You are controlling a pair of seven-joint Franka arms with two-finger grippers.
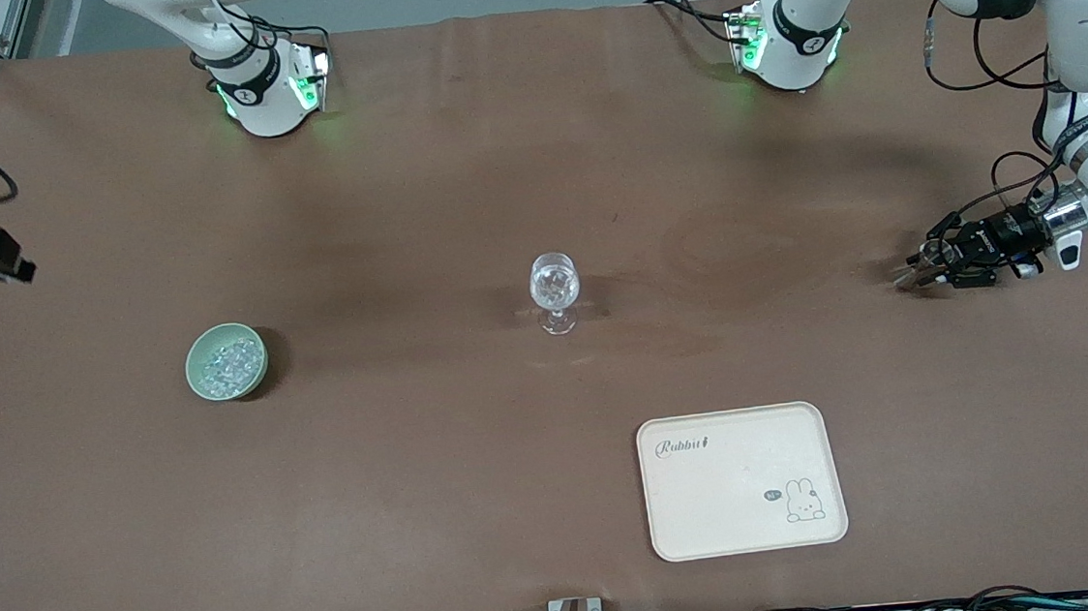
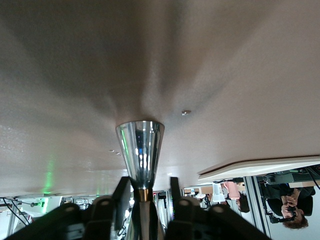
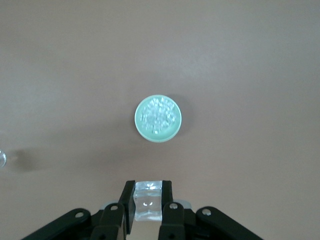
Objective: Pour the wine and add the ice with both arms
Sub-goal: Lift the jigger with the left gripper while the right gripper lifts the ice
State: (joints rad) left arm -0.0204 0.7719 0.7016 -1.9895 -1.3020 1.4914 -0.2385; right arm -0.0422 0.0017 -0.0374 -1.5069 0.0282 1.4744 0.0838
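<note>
A stemmed glass (image 1: 554, 287) with clear lumps in its bowl stands mid-table. More ice (image 1: 228, 361) fills a pale green bowl (image 1: 202, 381) toward the right arm's end; the same bowl (image 3: 142, 129) shows in the right wrist view. My right gripper (image 3: 148, 186) is up in the air, shut on a clear cube (image 3: 148, 202); it appears at the picture's edge (image 1: 5, 262). My left gripper (image 1: 909, 274) is low at the left arm's end. Its open fingers (image 2: 121, 192) straddle a shiny metal cone (image 2: 141, 150) with a gold band, one touching, one apart. No wine is in view.
A cream tray (image 1: 746, 523) with a rabbit drawing lies nearer the front camera than the glass, toward the left arm's end. Both arm bases (image 1: 267, 94) (image 1: 790, 43) stand along the table's back edge. Brown tabletop (image 1: 477, 447) surrounds everything.
</note>
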